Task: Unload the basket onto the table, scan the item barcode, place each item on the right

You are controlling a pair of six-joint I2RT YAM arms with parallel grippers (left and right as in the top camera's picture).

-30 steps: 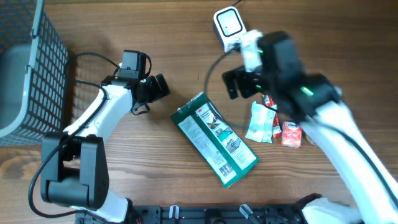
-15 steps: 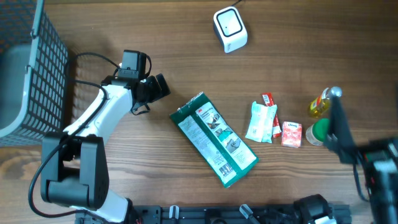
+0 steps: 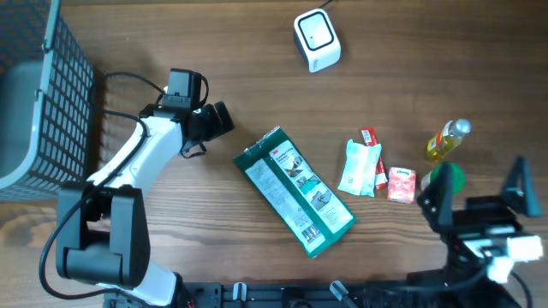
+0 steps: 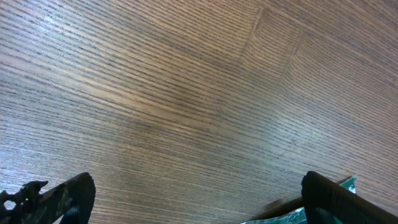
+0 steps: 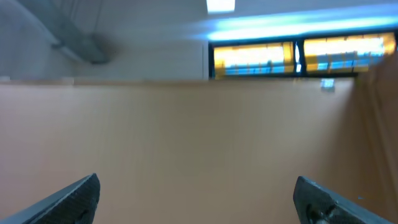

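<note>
Overhead, the left arm (image 3: 128, 162) rises from its base at the table's near left edge and bends toward the middle. The left gripper (image 3: 218, 121) hangs low over bare wood, its fingers (image 4: 62, 200) spread wide with nothing between them. The right arm is pulled in to the near right corner. The right gripper (image 3: 477, 190) is tipped up, so its own camera sees only a wall and ceiling lights; its fingers (image 5: 68, 199) also stand wide apart and empty.

A dark wire basket (image 3: 60, 77) stands at the far left, with a grey shape (image 3: 17, 120) inside that I cannot identify.

The box (image 3: 295, 192), green and long, lies flat and slanted at the table's middle, just beside the left gripper and apart from it. One corner shows at the bottom edge of the left wrist view. The white scanner (image 3: 317, 38) sits at the far edge, well apart from the box.

Right of the box lie a white pouch (image 3: 354, 167), a red stick (image 3: 370, 141) and a red carton (image 3: 401, 184), close together, then a yellow bottle (image 3: 445, 144) and a green thing (image 3: 449, 175) beside the right gripper.

The box carries print and a picture, but the writing is too small to read.
</note>
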